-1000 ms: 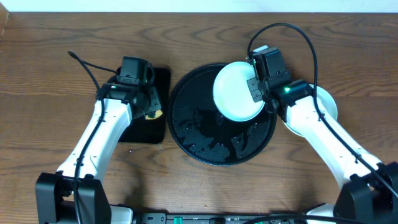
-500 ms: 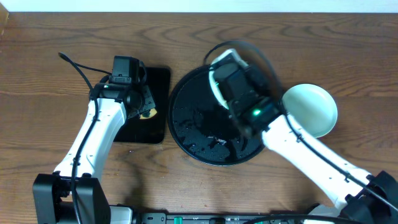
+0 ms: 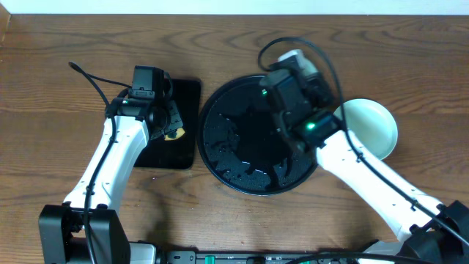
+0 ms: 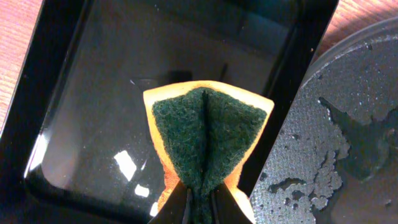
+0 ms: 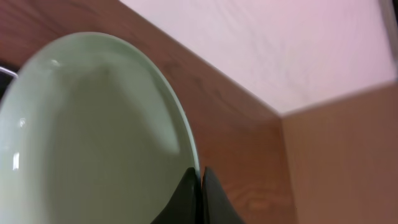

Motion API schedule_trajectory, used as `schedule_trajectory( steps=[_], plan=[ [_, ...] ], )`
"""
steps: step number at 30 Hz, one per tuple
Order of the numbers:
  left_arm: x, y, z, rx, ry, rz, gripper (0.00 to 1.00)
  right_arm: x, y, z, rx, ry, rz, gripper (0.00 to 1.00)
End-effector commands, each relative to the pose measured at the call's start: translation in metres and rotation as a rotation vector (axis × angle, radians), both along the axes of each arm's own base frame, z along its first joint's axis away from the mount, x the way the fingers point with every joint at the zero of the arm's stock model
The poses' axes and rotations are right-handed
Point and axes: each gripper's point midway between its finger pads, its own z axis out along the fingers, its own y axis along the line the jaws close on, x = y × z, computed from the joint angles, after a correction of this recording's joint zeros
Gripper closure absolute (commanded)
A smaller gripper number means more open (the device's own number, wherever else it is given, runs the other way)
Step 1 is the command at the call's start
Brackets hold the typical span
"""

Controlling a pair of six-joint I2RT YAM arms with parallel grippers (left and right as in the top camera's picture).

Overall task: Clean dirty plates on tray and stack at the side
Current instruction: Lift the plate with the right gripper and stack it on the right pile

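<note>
Wooden surface point(image 3: 58, 66) carries everything. The large round glossy black tray point(image 3: 234, 147) sits mid-frame in the overhead view, wet, with no plate lying on it.

A pale mint round plate point(image 3: 374, 125) lies flat on the surface just right of the tray. That's the side stack. I can't tell how many plates are in it.

A second pale mint plate point(image 5: 93, 137) is held tipped up on edge over the tray's upper right, with the right jaws clamped on its rim. The face in the right wrist view shows no smears.

The small rectangular black tray point(image 3: 187, 95) is left of the round one. The left jaws are pinched on a folded yellow sponge with a green scouring face point(image 4: 205, 137), hanging over it, well apart from the held plate.

My read is that washing is done and this is the stacking step. Next: carry the plate right, level it out, lower it centred onto the flat plate, and open only once it rests.
</note>
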Motion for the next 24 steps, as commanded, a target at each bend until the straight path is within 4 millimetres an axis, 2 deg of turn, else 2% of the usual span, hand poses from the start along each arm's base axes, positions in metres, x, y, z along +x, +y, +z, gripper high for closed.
schedule_trajectory(
  steps=[1, 6, 10, 15, 21, 24],
  plan=[
    [0.003, 0.003, 0.004, 0.012, -0.011, 0.007, 0.92, 0.006, -0.029, 0.004, 0.157, -0.056, -0.118, 0.99],
    [0.003, 0.003, 0.004, 0.012, -0.011, 0.007, 0.92, 0.013, -0.073, -0.014, 0.295, -0.014, -0.224, 0.99],
    [0.003, 0.004, 0.004, 0.013, -0.011, 0.007, 0.92, 0.010, -0.114, -0.031, 0.408, 0.037, -0.329, 0.99],
    [0.003, 0.004, 0.004, 0.013, -0.011, 0.007, 0.92, -0.011, -0.171, -0.051, 0.480, 0.101, -0.510, 0.99],
    [0.004, 0.007, 0.004, 0.031, -0.016, 0.014, 0.92, -0.036, -0.222, -0.070, 0.507, 0.160, -0.660, 0.99],
    [0.005, 0.011, 0.004, 0.055, -0.018, 0.021, 0.92, -0.046, -0.240, -0.079, 0.528, 0.170, -0.715, 0.99]
  ],
)
